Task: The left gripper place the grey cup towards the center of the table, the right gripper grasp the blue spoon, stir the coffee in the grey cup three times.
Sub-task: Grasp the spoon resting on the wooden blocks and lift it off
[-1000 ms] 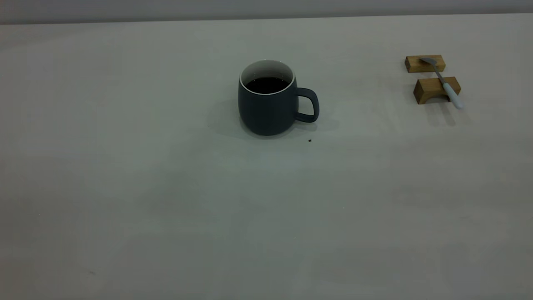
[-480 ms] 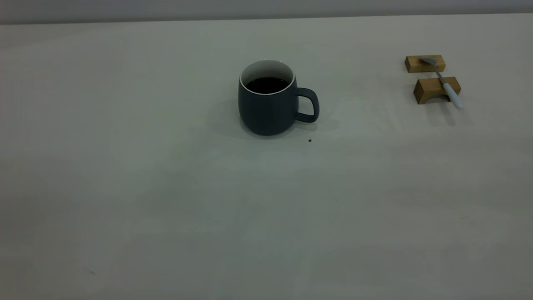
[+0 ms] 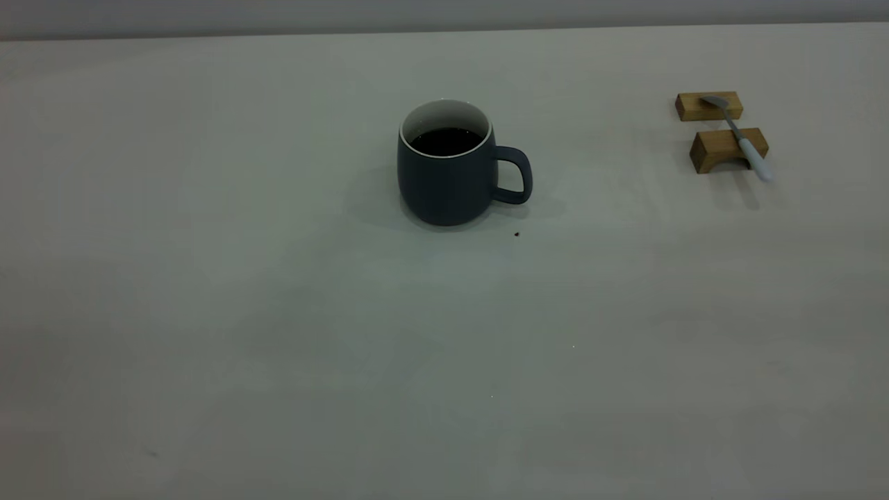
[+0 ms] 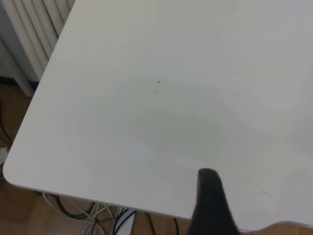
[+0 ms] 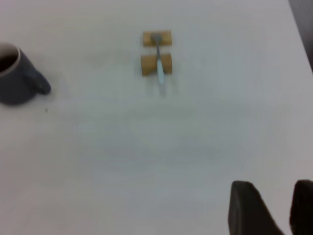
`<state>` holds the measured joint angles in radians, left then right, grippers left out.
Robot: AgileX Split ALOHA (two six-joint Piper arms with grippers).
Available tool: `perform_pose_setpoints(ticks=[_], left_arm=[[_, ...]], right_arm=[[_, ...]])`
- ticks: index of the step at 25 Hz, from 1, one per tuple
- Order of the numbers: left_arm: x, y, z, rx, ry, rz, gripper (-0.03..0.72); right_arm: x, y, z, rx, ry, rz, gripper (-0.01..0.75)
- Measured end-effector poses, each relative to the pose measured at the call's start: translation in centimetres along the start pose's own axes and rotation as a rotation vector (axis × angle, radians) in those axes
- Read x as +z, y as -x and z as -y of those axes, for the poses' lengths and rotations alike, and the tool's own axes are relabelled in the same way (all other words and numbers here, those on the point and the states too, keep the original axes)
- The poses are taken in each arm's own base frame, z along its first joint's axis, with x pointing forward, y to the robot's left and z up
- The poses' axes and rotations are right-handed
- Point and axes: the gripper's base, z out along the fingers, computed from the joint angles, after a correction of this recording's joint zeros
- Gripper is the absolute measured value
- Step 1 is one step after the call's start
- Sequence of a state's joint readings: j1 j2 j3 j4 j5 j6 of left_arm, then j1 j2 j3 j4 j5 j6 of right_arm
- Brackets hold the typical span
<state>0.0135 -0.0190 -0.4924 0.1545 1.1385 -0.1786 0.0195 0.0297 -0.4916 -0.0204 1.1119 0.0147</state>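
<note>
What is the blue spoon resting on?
The blue spoon lies across two wooden blocks, bowl on the far one, handle overhanging the near one. Contact points beneath it are hidden.

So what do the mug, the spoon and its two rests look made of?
Grey cup: likely ceramic, matte slate outside, white inside. Blue spoon: grey metal bowl and neck, pale blue handle, perhaps plastic. Two blocks: tan, probably wood.
</note>
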Motion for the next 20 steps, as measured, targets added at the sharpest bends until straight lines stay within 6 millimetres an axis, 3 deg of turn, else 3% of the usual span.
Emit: perform_pose_setpoints(ticks=[3,6,10,13,20], left_arm=[[0.0,0.0,0.0,0.0,0.0,0.0,0.585],[0.0,0.0,0.0,0.0,0.0,0.0,0.585],[0.0,0.0,0.0,0.0,0.0,0.0,0.585],[0.0,0.0,0.0,0.0,0.0,0.0,0.585],[0.0,0.0,0.0,0.0,0.0,0.0,0.585]], right_arm=[[-0.4,2.6,0.0,-0.003,-0.002,0.012,0.347],[0.7,6.3,0.1,-0.017,-0.02,-0.046,0.468],[5.1,10.6,0.2,-0.044,-0.037,-0.151,0.601],[9.1,12.5,0.0,-0.048,-0.02,-0.232,0.627],[17.6,12.9,-0.4,-0.049,0.002,-0.459,0.63]])
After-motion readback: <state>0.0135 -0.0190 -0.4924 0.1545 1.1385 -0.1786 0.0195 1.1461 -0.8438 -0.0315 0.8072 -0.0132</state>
